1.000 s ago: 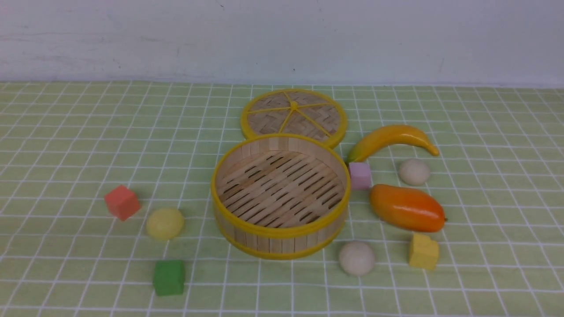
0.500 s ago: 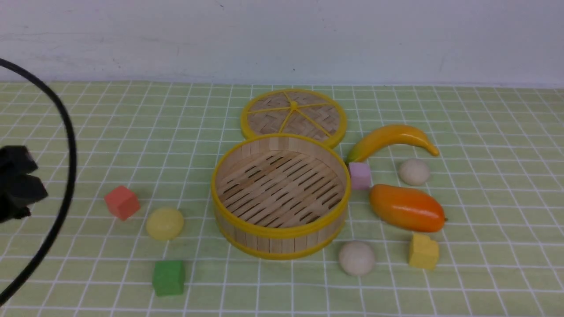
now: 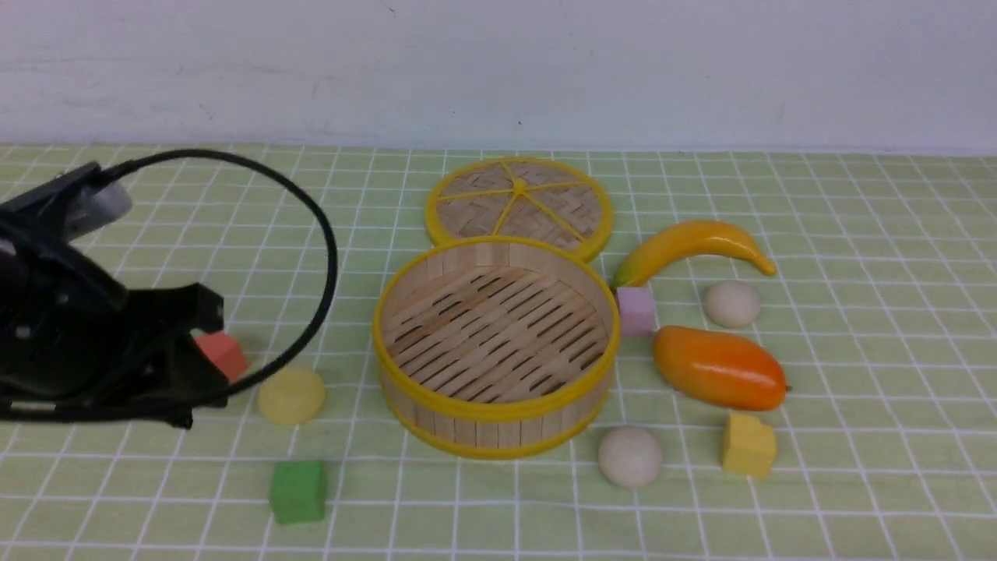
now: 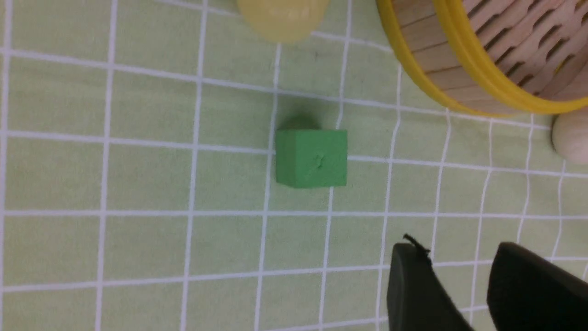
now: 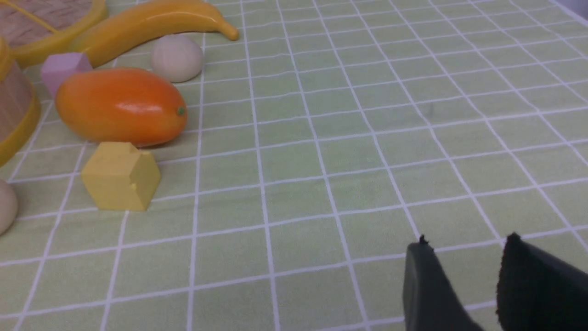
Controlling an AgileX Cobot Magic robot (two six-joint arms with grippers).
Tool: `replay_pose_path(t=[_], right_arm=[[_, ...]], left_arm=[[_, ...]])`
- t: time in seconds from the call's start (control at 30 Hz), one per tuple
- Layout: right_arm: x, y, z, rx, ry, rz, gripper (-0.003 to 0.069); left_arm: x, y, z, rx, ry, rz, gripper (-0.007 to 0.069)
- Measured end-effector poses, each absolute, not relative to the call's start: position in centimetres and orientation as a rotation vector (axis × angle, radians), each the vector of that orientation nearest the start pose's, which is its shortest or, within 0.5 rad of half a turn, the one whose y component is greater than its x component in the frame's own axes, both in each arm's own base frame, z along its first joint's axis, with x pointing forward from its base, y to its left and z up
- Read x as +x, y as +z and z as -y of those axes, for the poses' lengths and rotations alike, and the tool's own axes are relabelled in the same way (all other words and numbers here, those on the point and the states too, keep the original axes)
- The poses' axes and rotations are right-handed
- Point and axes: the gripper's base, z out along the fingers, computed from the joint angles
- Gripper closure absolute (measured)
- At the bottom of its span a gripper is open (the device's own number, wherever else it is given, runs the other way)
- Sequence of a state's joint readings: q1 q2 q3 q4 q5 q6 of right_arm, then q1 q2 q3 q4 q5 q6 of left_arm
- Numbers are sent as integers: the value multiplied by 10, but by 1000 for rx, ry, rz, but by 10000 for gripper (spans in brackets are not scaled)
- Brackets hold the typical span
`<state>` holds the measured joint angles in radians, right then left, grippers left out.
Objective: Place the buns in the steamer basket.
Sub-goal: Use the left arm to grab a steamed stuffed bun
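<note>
Low in the front view, an off-white bun [image 3: 631, 456] lies right of centre on the worktop [image 3: 857, 483]. The pale yellow bun [image 3: 291, 396] lies left of centre, near the left gripper [image 4: 459, 250], whose fingers stand slightly apart. The steamer basket [image 3: 496, 417] stands mid-frame, the third bun [image 3: 732, 304] lies further back to the right, and the right gripper [image 5: 466, 243] is likewise slightly parted.

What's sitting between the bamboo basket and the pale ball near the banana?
A lilac cube beside the steamer basket; the front view shows it.
</note>
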<state>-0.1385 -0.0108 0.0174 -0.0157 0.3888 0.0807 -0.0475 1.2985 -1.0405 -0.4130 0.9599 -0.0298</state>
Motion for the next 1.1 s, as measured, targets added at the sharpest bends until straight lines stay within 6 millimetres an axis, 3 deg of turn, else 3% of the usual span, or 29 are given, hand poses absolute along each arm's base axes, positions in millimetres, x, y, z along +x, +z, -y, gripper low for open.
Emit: replay_pose_path(t=[0.2, 0.33, 0.5, 0.73, 1.1], right_arm=[[51, 173, 8, 196, -55, -1869, 420], [51, 173, 8, 196, -55, -1869, 420], [51, 173, 8, 196, -55, -1869, 420], [51, 173, 8, 196, -56, -1869, 420], [51, 173, 8, 196, -55, -1869, 420]], left_arm=[[280, 309, 42, -180, -520, -2681, 386], [298, 296, 47, -149, -496, -2743, 386], [317, 283, 77, 2, -349, -2811, 386], [347, 258, 86, -95, -76, -2817, 386], [373, 217, 92, -124, -68, -2793, 386]])
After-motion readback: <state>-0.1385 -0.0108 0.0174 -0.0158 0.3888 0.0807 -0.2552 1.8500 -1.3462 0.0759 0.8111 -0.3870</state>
